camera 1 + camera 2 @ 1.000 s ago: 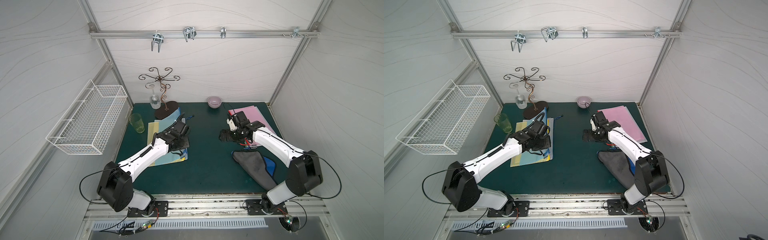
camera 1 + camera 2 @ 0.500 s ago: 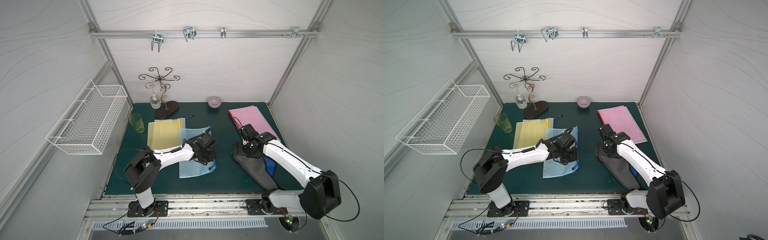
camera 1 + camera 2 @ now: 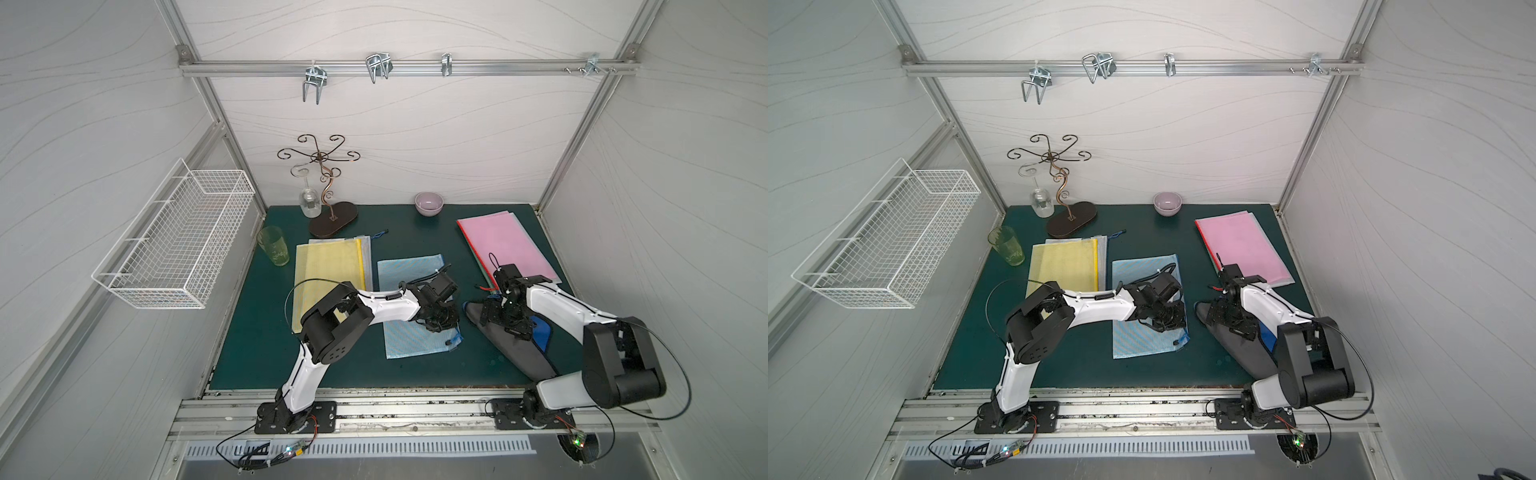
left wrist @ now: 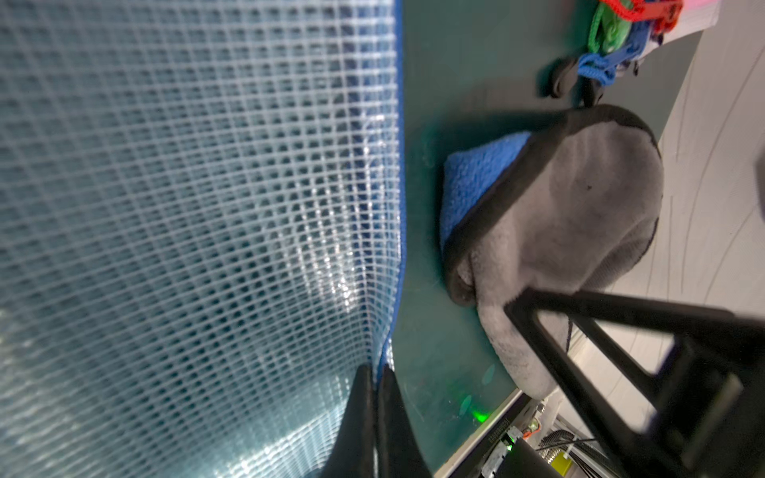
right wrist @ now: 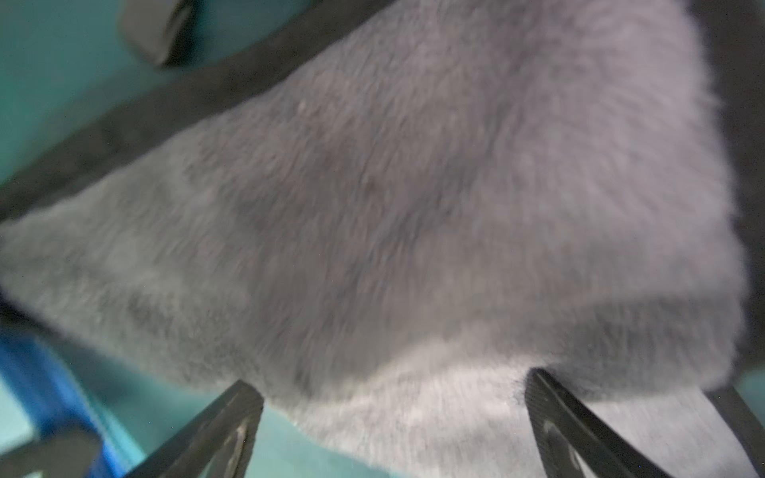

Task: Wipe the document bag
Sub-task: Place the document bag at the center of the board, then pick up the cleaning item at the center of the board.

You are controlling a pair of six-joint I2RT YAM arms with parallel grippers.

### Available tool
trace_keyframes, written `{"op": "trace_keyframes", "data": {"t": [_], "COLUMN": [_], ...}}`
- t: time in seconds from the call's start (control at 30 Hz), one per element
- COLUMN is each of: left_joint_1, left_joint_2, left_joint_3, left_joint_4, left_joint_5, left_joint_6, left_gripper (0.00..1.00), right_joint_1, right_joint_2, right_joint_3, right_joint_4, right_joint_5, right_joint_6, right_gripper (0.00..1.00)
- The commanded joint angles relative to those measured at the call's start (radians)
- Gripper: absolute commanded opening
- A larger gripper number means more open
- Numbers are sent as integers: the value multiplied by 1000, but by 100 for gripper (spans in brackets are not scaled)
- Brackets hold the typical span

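Observation:
The blue mesh document bag (image 3: 409, 282) (image 3: 1142, 274) lies flat mid-mat, beside a yellow one. My left gripper (image 3: 440, 328) (image 3: 1169, 326) rests low over its right edge. In the left wrist view the gripper (image 4: 376, 372) is shut, pinching the bag's (image 4: 186, 186) blue border. A grey cloth (image 3: 519, 353) (image 3: 1246, 349) (image 4: 579, 198) lies to the right, partly over a blue cloth (image 3: 542, 332). My right gripper (image 3: 505, 326) (image 3: 1229, 322) is down on its far end. In the right wrist view it (image 5: 393, 397) stands open, fingers (image 5: 232, 414) astride the grey cloth (image 5: 393, 186).
A yellow document bag (image 3: 328, 270) lies at the left, a pink stack of folders (image 3: 505, 245) at the back right. A green cup (image 3: 274, 245), a glass stand (image 3: 332, 220) and a bowl (image 3: 429, 203) line the back. A wire basket (image 3: 174, 245) hangs on the left wall.
The left gripper has dragged the blue bag off the yellow one to mid-mat. The right arm has swung to the front right and come down on the grey cloth.

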Motion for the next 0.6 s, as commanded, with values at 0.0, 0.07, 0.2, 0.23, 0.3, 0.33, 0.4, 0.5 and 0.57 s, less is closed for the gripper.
{"op": "trace_keyframes", "data": {"t": [0.0,0.07,0.2,0.23,0.3,0.33,0.4,0.5,0.57], "left_joint_1": [-1,-3,-1,-1,2,4,11,36,51], "left_joint_2": [-21,-49,-122,-146,-196,-230,-285,-364,-420], "left_joint_3": [-30,-52,-93,-103,-130,-148,-182,-269,-348], "left_joint_4": [61,63,51,42,21,3,-46,-103,-118], "left_joint_5": [24,15,-15,-23,-47,-64,-89,-89,-96], "left_joint_6": [-17,-8,20,27,40,49,65,48,20], "left_gripper": [33,47,64,64,64,63,58,38,31], "right_joint_1": [-50,-76,-99,-105,-111,-108,-92,16,110], "right_joint_2": [63,64,11,1,-18,-36,-95,-255,-324], "right_joint_3": [-5,-15,-53,-62,-75,-82,-84,-41,14], "right_joint_4": [82,99,124,128,128,124,104,30,-14], "right_joint_5": [-61,-83,-118,-136,-183,-212,-257,-238,-212], "right_joint_6": [-22,-24,-18,-16,-18,-22,-30,-38,-39], "right_gripper": [99,92,36,20,0,0,0,0,0]}}
